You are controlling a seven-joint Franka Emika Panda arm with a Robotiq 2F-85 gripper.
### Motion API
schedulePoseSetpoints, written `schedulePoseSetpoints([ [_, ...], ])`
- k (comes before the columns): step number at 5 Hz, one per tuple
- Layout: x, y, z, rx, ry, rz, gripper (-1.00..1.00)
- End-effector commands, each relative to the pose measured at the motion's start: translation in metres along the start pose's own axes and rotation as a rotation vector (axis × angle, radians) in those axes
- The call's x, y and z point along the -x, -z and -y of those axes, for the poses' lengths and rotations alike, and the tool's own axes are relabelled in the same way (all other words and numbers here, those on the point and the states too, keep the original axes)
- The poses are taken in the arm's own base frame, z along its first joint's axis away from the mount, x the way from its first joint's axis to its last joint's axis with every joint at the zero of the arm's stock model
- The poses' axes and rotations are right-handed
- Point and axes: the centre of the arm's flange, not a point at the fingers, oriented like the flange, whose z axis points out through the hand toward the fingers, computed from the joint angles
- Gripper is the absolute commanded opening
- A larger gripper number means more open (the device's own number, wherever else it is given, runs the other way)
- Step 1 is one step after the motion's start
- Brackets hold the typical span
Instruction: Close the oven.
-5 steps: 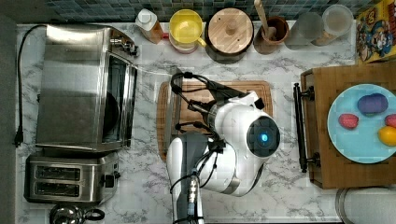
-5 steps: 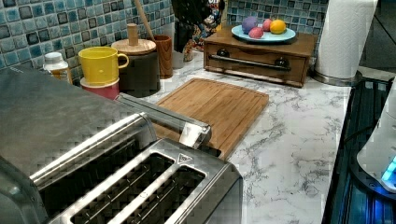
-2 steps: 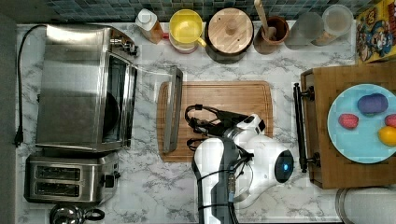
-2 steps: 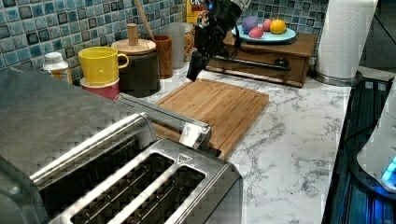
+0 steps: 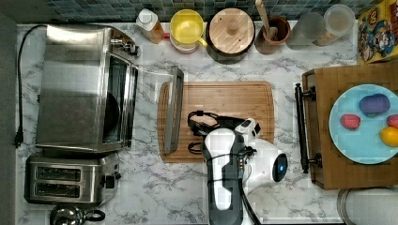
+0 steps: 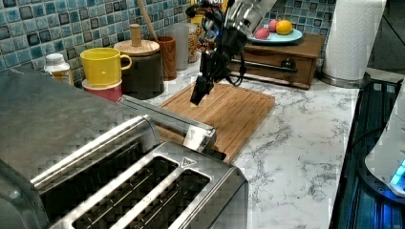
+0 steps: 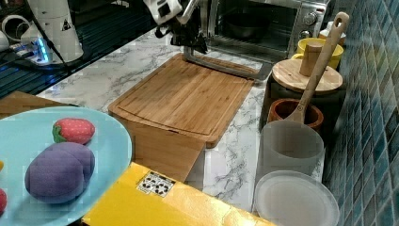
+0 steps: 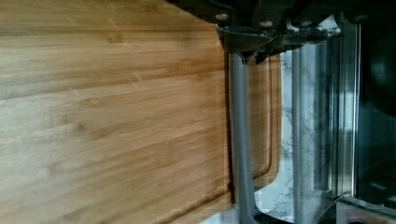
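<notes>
The stainless-steel oven (image 5: 82,89) stands at the top view's left with its glass door dropped open. The door's bar handle (image 5: 173,110) reaches over the edge of the wooden cutting board (image 5: 230,101). In the left view my gripper (image 6: 196,95) hangs shut and empty, just above the board and a short way beyond the handle (image 6: 165,114). The right view shows the gripper (image 7: 190,43) right at the handle's end (image 7: 221,66), in front of the open oven cavity (image 7: 254,23). In the wrist view the handle (image 8: 240,140) runs out from under the gripper (image 8: 254,46).
A two-slot toaster (image 5: 70,178) sits beside the oven. Mugs, a wood-lidded jar (image 5: 232,28), a utensil pot and plastic containers line the tiled back wall. A wooden box carrying a blue plate of toy fruit (image 5: 363,124) stands at the top view's right.
The arm has come lower over the cutting board. The gripper has come down and nearer to the door's handle. The door has stayed open and has not moved.
</notes>
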Motion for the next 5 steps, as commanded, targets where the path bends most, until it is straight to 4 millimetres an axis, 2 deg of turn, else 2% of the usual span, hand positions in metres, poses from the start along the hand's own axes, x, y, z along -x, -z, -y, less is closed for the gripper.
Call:
schedulePoseSetpoints([
  [1, -0.029, -0.009, 0.043, -0.103, 0.106, -0.193, -1.0],
  [2, -0.034, -0.011, 0.054, -0.113, 0.108, -0.198, -1.0],
  [3, -0.034, -0.028, 0.057, -0.1, 0.111, -0.198, -1.0],
  [5, -0.038, -0.052, 0.082, -0.135, 0.133, -0.193, -1.0],
])
